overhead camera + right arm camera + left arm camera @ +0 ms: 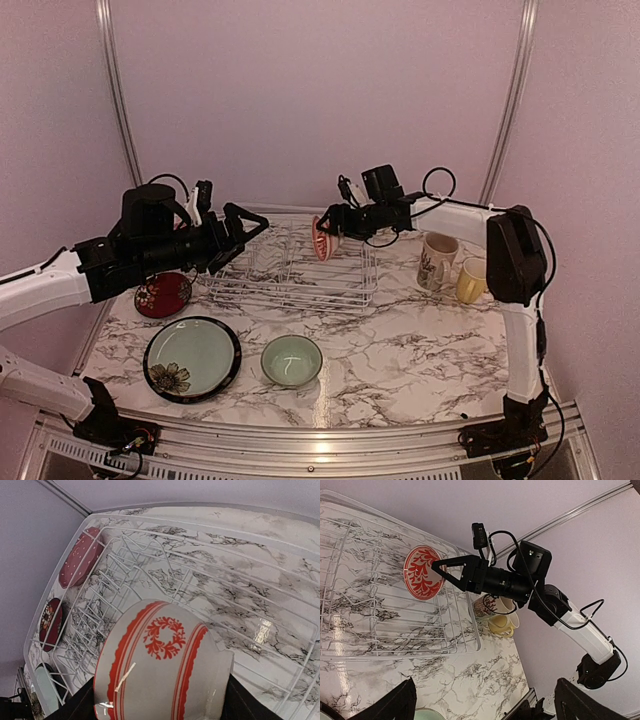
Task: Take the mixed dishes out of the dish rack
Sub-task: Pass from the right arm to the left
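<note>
The white wire dish rack (290, 272) stands at the middle back of the table. My right gripper (330, 222) is shut on the red-white patterned bowl (321, 240) and holds it tilted over the rack's far right part; the bowl fills the right wrist view (160, 665) and shows in the left wrist view (422, 572). My left gripper (247, 232) is open and empty above the rack's left end, fingers (395, 705) wide apart. A dull red dotted plate (80, 557) leans at the rack's left end.
On the table lie a small dark-red plate (163, 295), a black-rimmed green flowered plate (192, 358) and a pale green bowl (291, 360). A cream mug (436, 260) and a yellow mug (470, 280) stand right of the rack.
</note>
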You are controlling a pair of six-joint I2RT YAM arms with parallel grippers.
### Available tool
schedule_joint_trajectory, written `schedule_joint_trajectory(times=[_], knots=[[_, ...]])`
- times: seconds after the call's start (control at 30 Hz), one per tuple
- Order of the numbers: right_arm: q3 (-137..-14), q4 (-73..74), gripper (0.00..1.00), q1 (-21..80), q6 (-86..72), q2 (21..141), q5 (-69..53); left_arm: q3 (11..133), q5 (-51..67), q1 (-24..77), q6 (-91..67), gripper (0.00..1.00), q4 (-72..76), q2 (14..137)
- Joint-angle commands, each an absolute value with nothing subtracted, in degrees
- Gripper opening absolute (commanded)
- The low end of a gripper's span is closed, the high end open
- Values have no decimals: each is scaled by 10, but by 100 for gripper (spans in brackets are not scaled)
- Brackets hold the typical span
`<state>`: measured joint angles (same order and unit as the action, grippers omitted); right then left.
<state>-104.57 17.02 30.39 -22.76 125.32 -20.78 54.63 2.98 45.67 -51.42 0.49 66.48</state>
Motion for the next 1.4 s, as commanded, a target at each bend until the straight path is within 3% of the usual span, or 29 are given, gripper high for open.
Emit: schedule_joint_trajectory(times=[0.0,0.3,0.63,1.07,1.37], knots=[[-1031,57,42,303,-299,1203,-266,537,108,413,-542,99,68,684],[-946,-97,42,279,-410,1182,-339,498,162,359,-616,99,199,728],[-921,-142,42,269,-463,1162,-370,541,163,326,-659,98,234,795],[-843,-403,42,269,-673,1166,-448,646,199,347,-737,85,350,992],[-806,-498,42,269,-731,1160,-464,698,150,357,-701,79,267,1017]])
